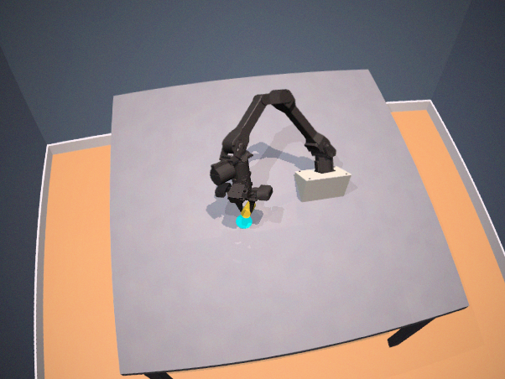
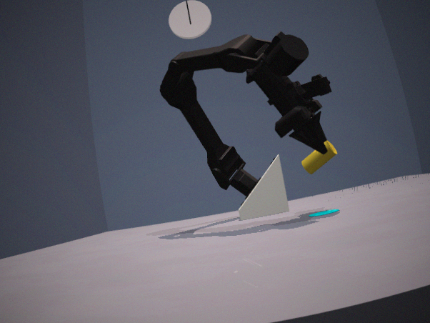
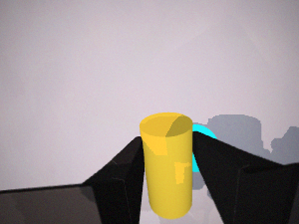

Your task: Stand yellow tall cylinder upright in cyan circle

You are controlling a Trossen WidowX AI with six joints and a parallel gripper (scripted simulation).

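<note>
The gripper (image 2: 321,144) is clamping the yellow cylinder (image 2: 318,157) between its two dark fingers, partly closed around its girth, with one finger (image 3: 122,170) pressing each side in the wrist view. The cylinder is hanging in the air well above the cyan circle (image 2: 323,213), touching nothing but the fingers. In the exterior view it is sitting tilted, its long axis slanting rather than vertical, so it is neither lying flat nor standing upright.

Relative to the circle, the cylinder is hovering roughly overhead: in the top view the yellow body (image 1: 247,209) is overlapping the circle's (image 1: 244,222) upper edge, and in the wrist view a sliver of cyan (image 3: 204,134) is peeking out just behind the cylinder and the right-hand finger. The arm (image 2: 200,118) is arching from its pale base block (image 1: 323,184), which is standing well apart from the circle on the grey table (image 1: 294,272).

Judging by this, the pick and lift are done and the carry is nearly done. Still remaining: rotating the cylinder fully vertical, lowering it until its end rests inside the circle, opening the fingers and backing away. The tilt looks like the main thing to correct before touchdown, or it may topple.
</note>
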